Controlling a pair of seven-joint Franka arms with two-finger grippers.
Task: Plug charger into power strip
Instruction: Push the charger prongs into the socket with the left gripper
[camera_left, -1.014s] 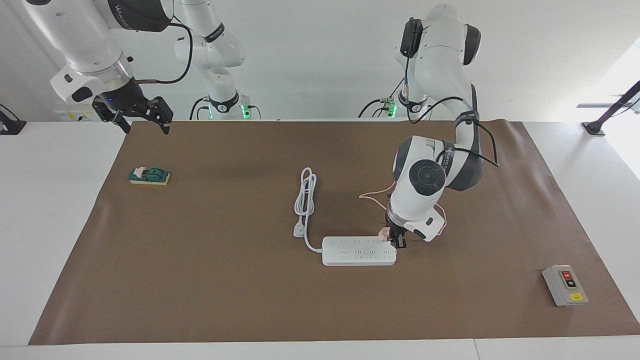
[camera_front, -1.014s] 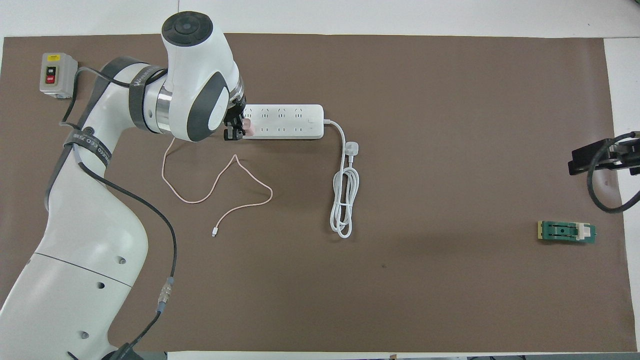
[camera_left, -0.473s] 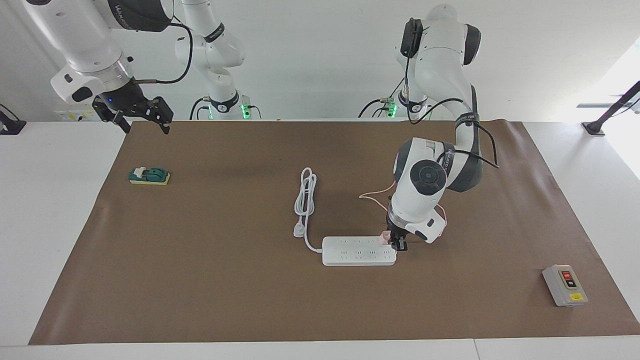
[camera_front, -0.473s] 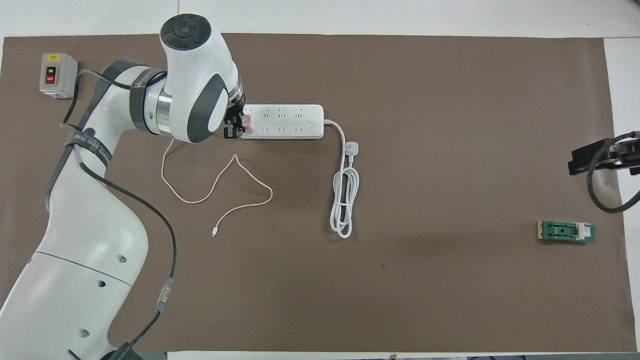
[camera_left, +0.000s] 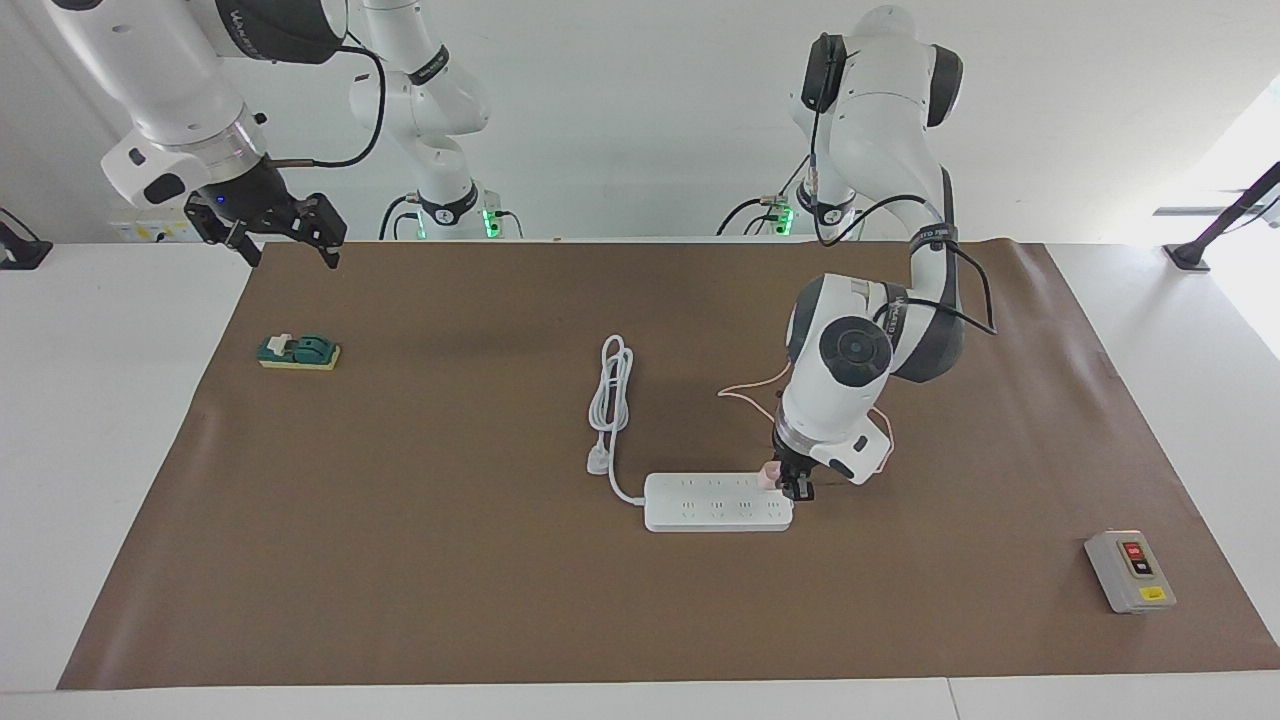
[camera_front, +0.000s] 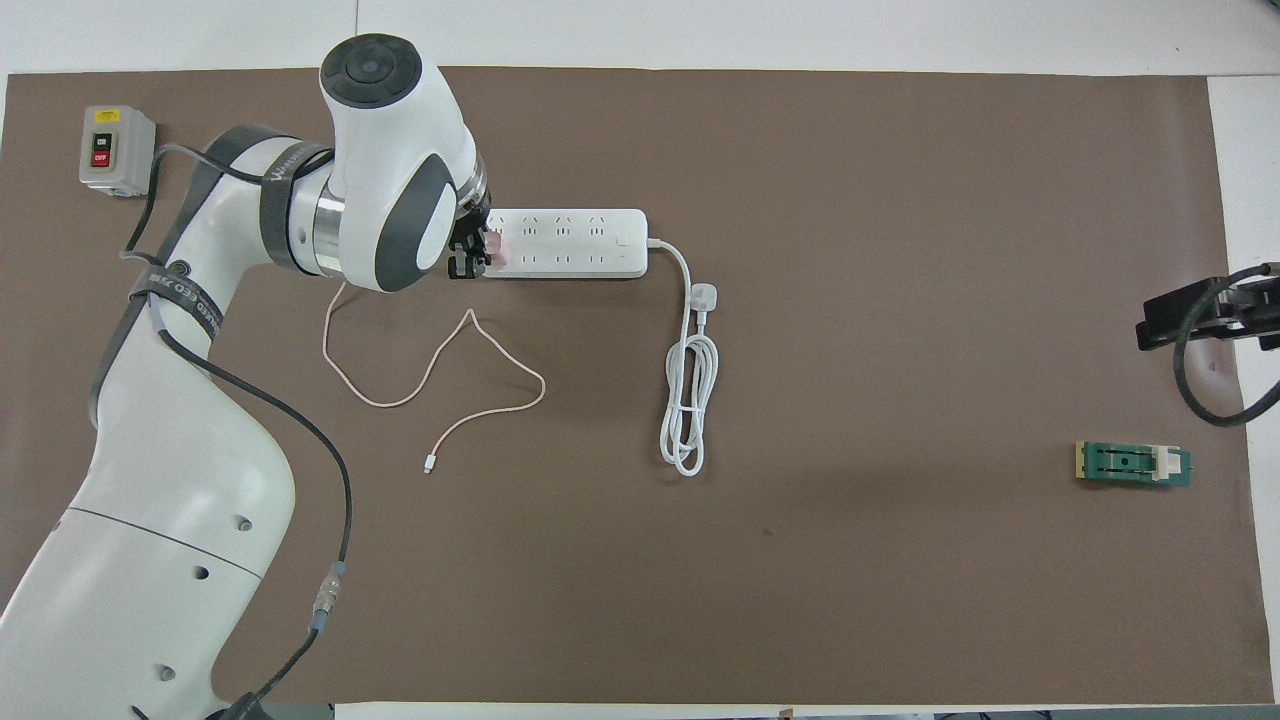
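While the left gripper (camera_left: 786, 483) holds the small pale pink cube charger (camera_left: 771, 474) tight in its fingers, the charger sits on the end of the long flat white power strip (camera_left: 716, 502), near the middle of the tabletop (camera_left: 500, 600). The right gripper (camera_left: 272, 232) waits over the tabletop's side edge, fingers wide.

You see the left hand (camera_left: 787, 484) low at the power strip (camera_left: 718, 502), at its end toward the left arm's end of the worktop (camera_left: 450, 560). It is closed around the pink charger (camera_left: 771, 475), which sits at the strip's top face. The thin pink cable (camera_left: 745, 388) trails toward the robots. The right hand (camera_left: 268, 232) waits raised over the worktop's edge, fingers spread. A grey button box (camera_left: 1130, 571) lies well apart.
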